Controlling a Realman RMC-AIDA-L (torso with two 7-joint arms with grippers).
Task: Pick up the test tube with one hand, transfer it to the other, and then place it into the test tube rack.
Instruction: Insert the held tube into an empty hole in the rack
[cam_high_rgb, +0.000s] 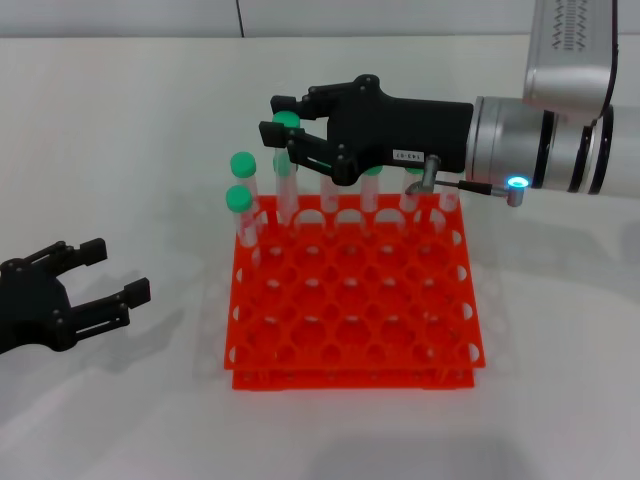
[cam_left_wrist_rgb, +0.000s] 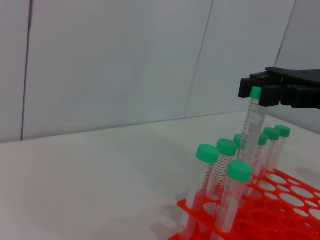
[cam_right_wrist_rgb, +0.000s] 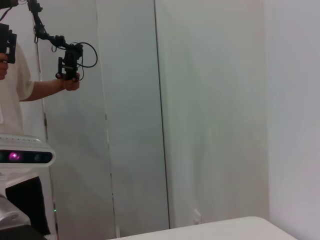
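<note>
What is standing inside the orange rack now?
The test tube rack holds green-capped tubes along its far rows; the right gripper lowers the test tube there. Its arm covers some caps, so no exact count.

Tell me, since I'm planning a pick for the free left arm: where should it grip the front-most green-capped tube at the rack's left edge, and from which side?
Probably just below the cap of that tube, coming from above and the open left side: it stands upright in the rack, only its upper part clear of the holes. The left gripper waits open there.

You won't get any readable text here: the small white sticker (cam_high_rgb: 406, 156) on the right gripper (cam_high_rgb: 283, 123) has print, but it's too tiny to make out.
</note>
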